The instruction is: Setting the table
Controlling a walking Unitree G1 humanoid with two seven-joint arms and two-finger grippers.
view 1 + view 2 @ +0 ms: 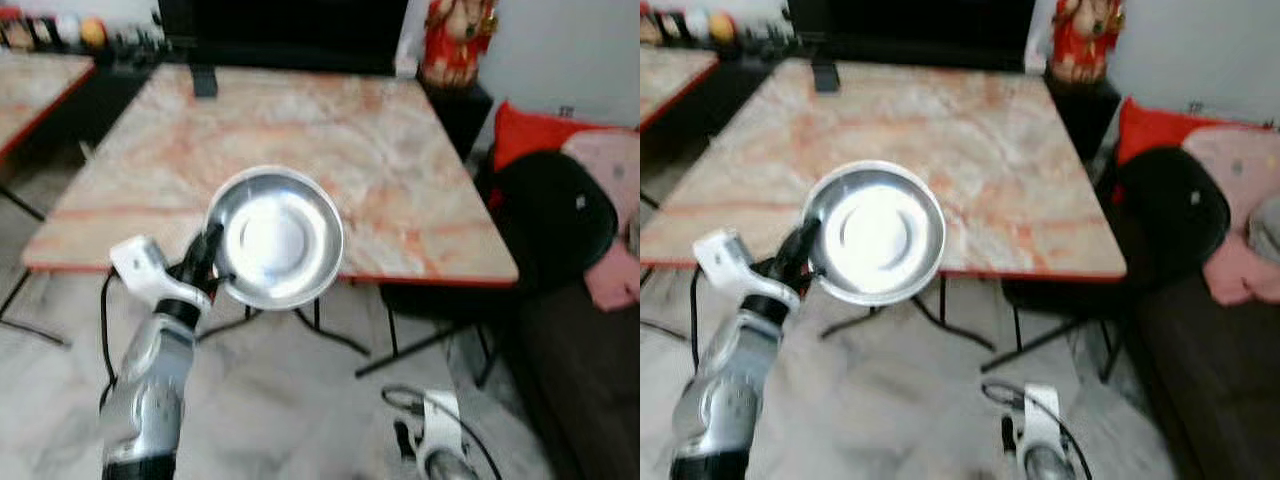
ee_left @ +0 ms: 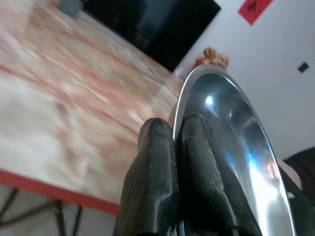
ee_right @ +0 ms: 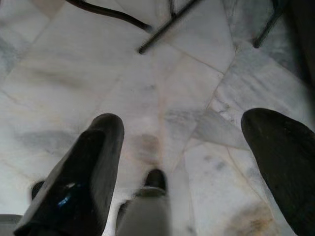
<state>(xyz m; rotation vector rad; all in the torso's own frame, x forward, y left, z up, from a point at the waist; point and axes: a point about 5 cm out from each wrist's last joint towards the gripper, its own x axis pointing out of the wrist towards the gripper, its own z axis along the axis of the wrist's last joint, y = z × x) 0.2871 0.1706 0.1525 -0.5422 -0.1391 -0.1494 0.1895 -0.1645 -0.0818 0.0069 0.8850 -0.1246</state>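
A shiny steel bowl (image 1: 277, 238) hangs in the air at the near edge of the marble-topped table (image 1: 300, 150), its hollow facing me. My left gripper (image 1: 209, 258) is shut on the bowl's left rim. In the left wrist view both black fingers (image 2: 157, 191) pinch the rim of the steel bowl (image 2: 231, 142), with the tabletop (image 2: 59, 88) beyond. My right arm (image 1: 440, 440) hangs low near the floor; in the right wrist view its gripper (image 3: 187, 162) is open over pale floor tiles with nothing between its fingers.
A black screen (image 1: 285, 30) and a small stand (image 1: 205, 80) sit at the table's far edge. A red figurine (image 1: 457, 40) stands at the back right. A dark chair (image 1: 550, 220) and red cushion (image 1: 525, 130) are on the right. A second table (image 1: 30, 90) is at left.
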